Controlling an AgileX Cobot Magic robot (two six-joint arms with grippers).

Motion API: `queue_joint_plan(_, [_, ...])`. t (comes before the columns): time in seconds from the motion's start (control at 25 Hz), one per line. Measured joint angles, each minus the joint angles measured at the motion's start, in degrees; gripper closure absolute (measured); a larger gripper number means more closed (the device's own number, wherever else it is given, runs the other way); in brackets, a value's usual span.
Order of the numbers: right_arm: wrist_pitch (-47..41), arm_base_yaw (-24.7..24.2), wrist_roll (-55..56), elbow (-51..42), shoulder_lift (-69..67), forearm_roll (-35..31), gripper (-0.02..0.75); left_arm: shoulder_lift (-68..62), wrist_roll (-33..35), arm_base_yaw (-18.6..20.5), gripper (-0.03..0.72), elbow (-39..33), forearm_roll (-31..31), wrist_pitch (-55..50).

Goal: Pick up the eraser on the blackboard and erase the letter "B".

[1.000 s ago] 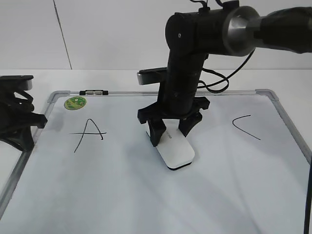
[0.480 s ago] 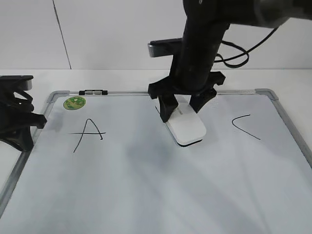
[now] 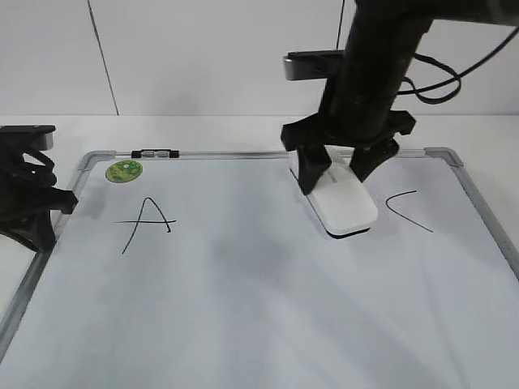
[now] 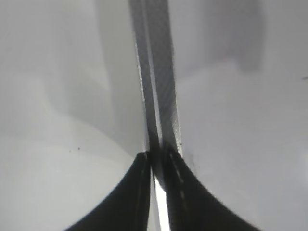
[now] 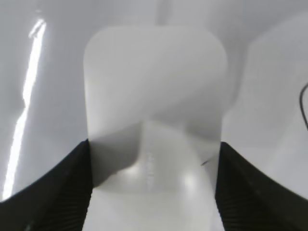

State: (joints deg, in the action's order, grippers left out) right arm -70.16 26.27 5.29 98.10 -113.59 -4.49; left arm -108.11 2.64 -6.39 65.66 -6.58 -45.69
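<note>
Your right end effector (image 3: 340, 172) clamped the eraser (image 3: 347, 207) above the blackboard (image 3: 243, 324), between the "A" (image 3: 146, 222) and the "C" (image 3: 408, 210).

Your right arm (image 3: 369, 73) came down steeply from the upper right, its wrist nearly vertical, its two fingers (image 5: 62, 187) pressed against the long sides of the single white eraser, which was lifted off the board surface. Your left end effector (image 4: 159, 187) sat at the board's left edge, over the frame strip, its jaws drawn together with only a sliver between them. You had one eraser, one board on the white tabletop (image 3: 203, 130), two black letters visible, and one round green sticker (image 3: 125, 171) at the top left corner. No "B" could be made out.
</note>
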Motion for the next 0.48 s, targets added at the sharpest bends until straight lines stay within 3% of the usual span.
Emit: queue_joint_plan(0.48, [2.36, -13.26, -0.12, -17.02, 9.2, 0.11, 0.204, 0.0, 0.0, 0.0, 0.617, 0.0, 0.0, -0.1])
